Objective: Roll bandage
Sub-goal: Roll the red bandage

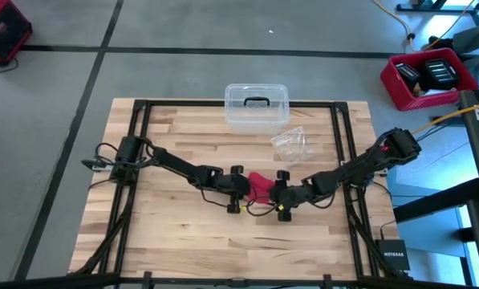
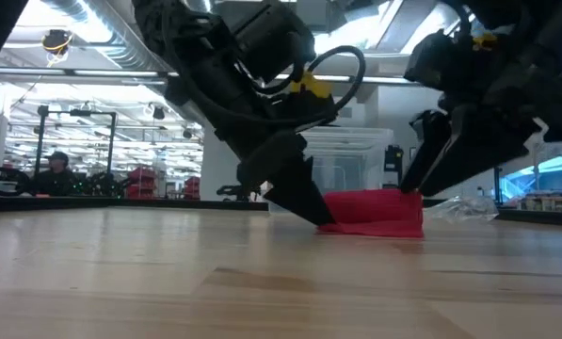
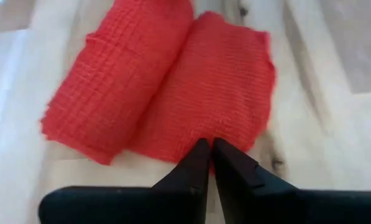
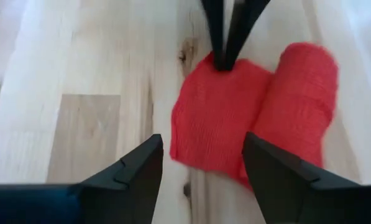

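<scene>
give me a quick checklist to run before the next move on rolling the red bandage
1. Bandage lies on the table between the two arms: ok.
2. Part of it is already rolled, with a flat tail beside the roll: ok, clear in the left wrist view.
3. Left gripper shut, tips at the flat tail's edge: ok. Whether it pins or pinches the cloth: cannot tell.
4. Right gripper open, its fingers standing over the tail's other edge, holding nothing: ok.
5. Plastic wrapper and clear box lie apart from the bandage, toward the far edge: ok.
6. Roll is tight and even: cannot tell.
</scene>
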Available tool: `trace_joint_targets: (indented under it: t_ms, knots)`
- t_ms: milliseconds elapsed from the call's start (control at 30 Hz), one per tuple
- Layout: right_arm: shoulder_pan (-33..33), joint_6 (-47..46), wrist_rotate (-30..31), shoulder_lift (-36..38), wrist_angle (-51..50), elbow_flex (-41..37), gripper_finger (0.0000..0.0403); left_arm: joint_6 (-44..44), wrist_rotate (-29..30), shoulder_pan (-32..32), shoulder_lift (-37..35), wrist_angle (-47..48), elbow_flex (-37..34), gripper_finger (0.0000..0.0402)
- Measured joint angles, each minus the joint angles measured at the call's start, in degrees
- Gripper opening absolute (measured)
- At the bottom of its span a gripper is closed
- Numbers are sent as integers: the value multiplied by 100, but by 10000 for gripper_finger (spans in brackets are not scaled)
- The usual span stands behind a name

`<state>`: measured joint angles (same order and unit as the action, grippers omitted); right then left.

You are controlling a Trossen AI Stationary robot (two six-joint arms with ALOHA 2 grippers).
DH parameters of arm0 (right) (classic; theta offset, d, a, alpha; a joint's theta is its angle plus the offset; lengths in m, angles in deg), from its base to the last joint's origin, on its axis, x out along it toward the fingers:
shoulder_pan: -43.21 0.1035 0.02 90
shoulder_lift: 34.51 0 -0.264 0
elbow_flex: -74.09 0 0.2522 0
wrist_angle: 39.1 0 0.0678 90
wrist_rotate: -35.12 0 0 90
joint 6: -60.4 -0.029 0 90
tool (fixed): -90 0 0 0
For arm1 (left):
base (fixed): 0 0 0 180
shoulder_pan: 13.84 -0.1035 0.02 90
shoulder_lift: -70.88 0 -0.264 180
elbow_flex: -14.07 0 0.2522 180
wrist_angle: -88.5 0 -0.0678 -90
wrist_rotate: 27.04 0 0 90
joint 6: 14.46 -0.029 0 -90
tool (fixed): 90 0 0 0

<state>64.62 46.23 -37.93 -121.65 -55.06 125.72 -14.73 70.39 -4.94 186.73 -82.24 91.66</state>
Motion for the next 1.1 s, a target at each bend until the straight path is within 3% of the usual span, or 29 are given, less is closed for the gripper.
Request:
trace_joint_targets:
  t_ms: [67,200,267,700,1100]
  knots:
    - [0,108,68,178,-149,0,221,88,-428,19,-35,-5,-5,17]
    - [-11,266,290,589,-384,0,221,352,-1824,46,-7,-377,-26,17]
    - [-7,287,450,771,-532,0,221,415,-2047,50,-5,-439,-28,17]
    - [-7,194,474,788,-370,0,221,307,-1220,67,-676,438,-26,17]
    - [-4,-216,340,781,-323,-2,221,143,-691,92,-957,462,-22,17]
